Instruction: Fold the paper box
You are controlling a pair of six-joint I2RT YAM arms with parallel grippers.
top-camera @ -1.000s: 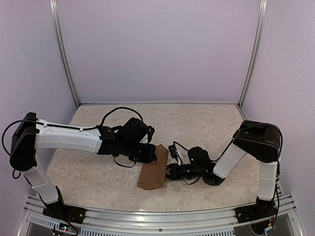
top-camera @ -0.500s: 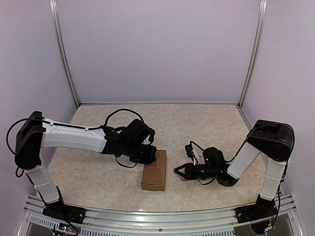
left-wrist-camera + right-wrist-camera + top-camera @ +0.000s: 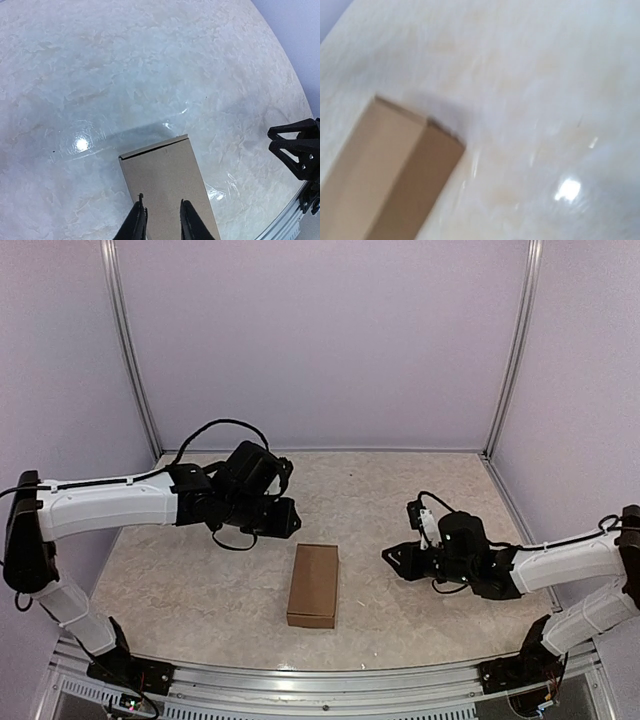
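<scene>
Black-fingered, the left gripper point(image 3: 162, 206) hangs slightly parted and empty near the far end of the paper box point(image 3: 314, 585), not touching it. The box is a closed brown cardboard oblong lying flat on the marbled table point(image 3: 420, 490), between the two arms. To its right, well apart, the right gripper point(image 3: 392, 558) also stands parted, gripping nothing.

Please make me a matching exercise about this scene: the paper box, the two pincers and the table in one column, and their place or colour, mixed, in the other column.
1 paper box
2 left pincer
3 right pincer
4 table

A pale, marbled
B right of the box, apart from it
C brown, lying closed between the arms
D beyond the box's far left corner, holding nothing

Pairs: 1-C, 2-D, 3-B, 4-A
</scene>
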